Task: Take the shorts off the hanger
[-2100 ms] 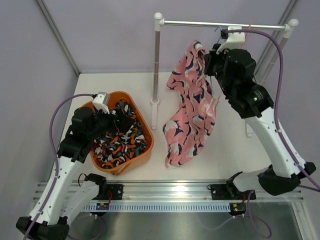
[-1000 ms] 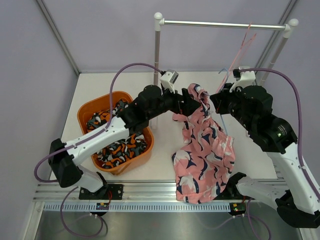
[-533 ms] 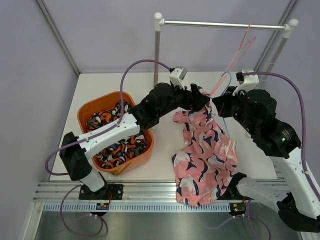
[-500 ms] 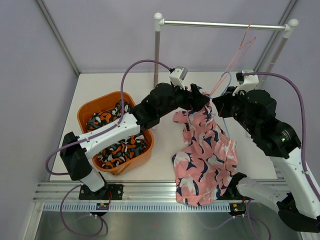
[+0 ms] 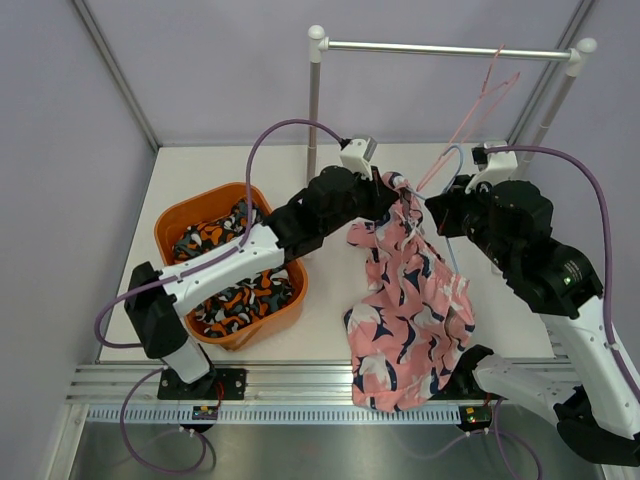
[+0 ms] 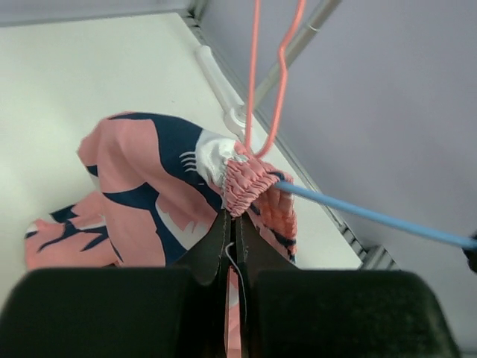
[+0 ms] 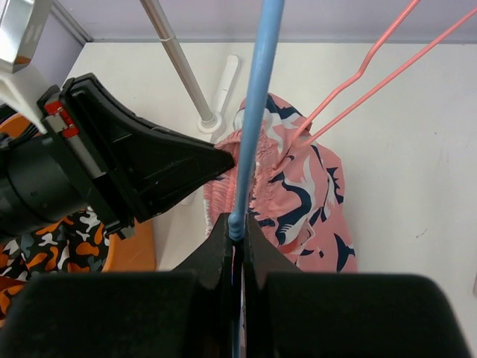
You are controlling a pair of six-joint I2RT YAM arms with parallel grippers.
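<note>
The left gripper (image 6: 231,224) pinches the pink shorts (image 6: 149,179) at their gathered waistband. The right gripper (image 7: 237,227) clamps the blue hanger (image 7: 257,104).

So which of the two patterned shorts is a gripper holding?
The pink fabric shorts with navy and white blotches: the left gripper pinches their gathered waistband. The orange-black-white camouflage shorts lie loose in the orange plastic basket.

Basket (image 5: 240,337) left of shorts (image 5: 410,300)
</note>
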